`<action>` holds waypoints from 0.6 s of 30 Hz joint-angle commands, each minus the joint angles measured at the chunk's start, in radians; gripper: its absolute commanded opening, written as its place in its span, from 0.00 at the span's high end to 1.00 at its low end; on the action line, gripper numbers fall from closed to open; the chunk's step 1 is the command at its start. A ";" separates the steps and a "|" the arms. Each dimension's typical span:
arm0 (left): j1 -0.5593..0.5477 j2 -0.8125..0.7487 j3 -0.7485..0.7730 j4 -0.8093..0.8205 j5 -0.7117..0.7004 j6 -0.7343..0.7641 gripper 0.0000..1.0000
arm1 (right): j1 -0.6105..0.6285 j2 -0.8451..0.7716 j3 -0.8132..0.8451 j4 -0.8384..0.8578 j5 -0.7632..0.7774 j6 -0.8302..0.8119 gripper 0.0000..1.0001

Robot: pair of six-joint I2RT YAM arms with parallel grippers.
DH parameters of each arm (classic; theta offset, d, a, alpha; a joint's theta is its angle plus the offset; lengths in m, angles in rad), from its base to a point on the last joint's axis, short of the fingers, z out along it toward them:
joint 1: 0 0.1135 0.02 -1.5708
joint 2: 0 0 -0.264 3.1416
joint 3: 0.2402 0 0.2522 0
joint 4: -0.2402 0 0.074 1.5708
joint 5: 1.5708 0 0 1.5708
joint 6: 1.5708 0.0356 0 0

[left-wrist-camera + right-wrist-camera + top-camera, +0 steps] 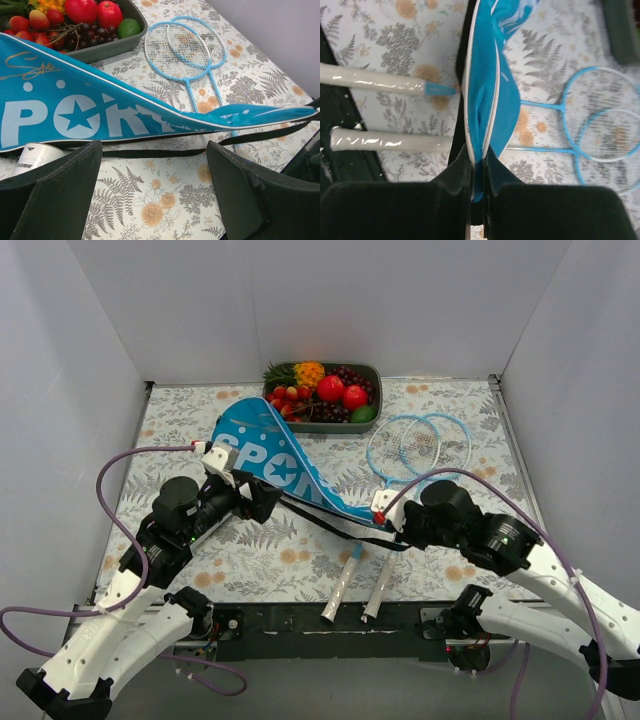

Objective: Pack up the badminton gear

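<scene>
The bag point(283, 466) lies diagonally between both arms. The right fingers point(440, 205) pinch its narrow end; the left fingers point(50, 200) gape beside its wide end.

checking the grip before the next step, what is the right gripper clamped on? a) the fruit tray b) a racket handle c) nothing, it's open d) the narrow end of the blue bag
d: the right wrist view shows the right gripper shut on the narrow end of the blue bag, with the racket handles lying free beside it.
</scene>
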 commanded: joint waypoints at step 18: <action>-0.003 -0.029 -0.032 0.004 -0.024 0.042 0.15 | 0.521 -0.012 -0.069 0.603 0.834 -0.325 0.99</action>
